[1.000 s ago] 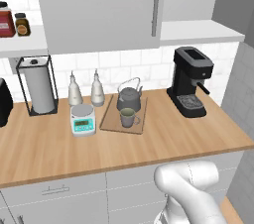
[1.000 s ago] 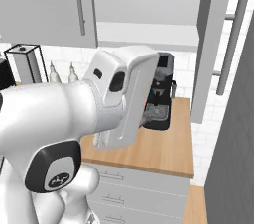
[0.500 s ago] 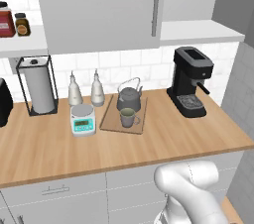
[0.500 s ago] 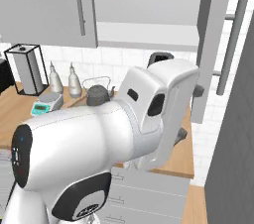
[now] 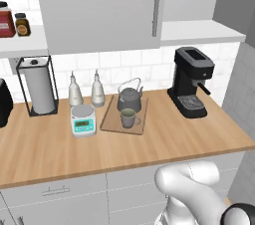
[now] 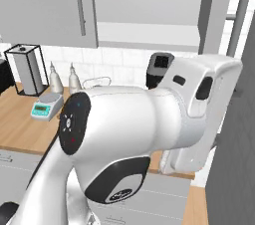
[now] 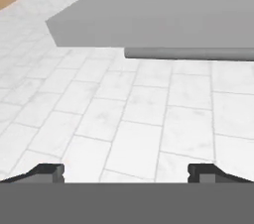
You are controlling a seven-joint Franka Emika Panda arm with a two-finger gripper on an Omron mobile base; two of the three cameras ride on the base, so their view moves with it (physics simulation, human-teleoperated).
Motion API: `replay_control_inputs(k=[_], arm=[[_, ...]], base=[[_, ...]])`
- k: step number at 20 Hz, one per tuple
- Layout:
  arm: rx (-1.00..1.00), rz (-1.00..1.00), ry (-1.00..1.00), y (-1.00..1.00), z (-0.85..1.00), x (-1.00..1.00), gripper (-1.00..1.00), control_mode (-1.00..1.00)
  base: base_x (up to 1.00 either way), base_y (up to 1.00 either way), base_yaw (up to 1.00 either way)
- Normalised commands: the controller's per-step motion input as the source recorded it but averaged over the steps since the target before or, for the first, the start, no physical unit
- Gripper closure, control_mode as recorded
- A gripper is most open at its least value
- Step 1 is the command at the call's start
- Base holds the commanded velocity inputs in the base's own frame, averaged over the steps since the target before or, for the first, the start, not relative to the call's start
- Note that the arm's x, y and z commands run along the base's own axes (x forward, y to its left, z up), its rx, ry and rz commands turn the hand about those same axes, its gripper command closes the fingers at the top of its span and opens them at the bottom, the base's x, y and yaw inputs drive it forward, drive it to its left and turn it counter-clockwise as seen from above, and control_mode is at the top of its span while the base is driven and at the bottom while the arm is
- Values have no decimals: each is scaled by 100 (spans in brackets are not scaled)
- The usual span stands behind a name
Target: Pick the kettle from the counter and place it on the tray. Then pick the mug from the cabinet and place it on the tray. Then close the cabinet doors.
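Note:
The dark grey kettle [image 5: 129, 98] and the grey-green mug [image 5: 128, 118] both stand on the wooden tray [image 5: 112, 119] on the counter [image 5: 149, 144]. The cabinet's left door [image 5: 99, 10] lies flat and shut, with its bar handle [image 5: 157, 5] at its right edge. Its right door [image 6: 215, 5] stands swung out, edge-on, leaving the white shelf [image 5: 194, 31] bare. In the hand view my gripper [image 7: 126, 173] is open, its fingertips [image 7: 47, 172] wide apart with nothing between them. It faces a grey door panel [image 7: 173, 10] and its bar handle [image 7: 188, 53] against the tiled wall.
A black coffee machine [image 5: 191, 82] stands right of the tray. To the left are a small scale [image 5: 82, 120], two pale bottles [image 5: 74, 90] and a paper towel holder [image 5: 37, 87]. Jars [image 5: 5, 20] sit on a white open shelf. My arm [image 6: 149, 129] blocks much of the right base view.
My arm has swung to the right across the right base view. The kettle, mug and tray have not moved, and the gripper has stayed open.

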Motion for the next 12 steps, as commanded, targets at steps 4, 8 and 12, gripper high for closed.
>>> replay_control_inputs(k=[4,8,12], arm=[[0,0,15,-41,0,33,-100,-100],[0,0,13,-26,-1,31,-100,-100],[-1,2,11,-9,-13,30,-100,-100]], base=[[0,0,0],[0,0,0],[0,0,0]])
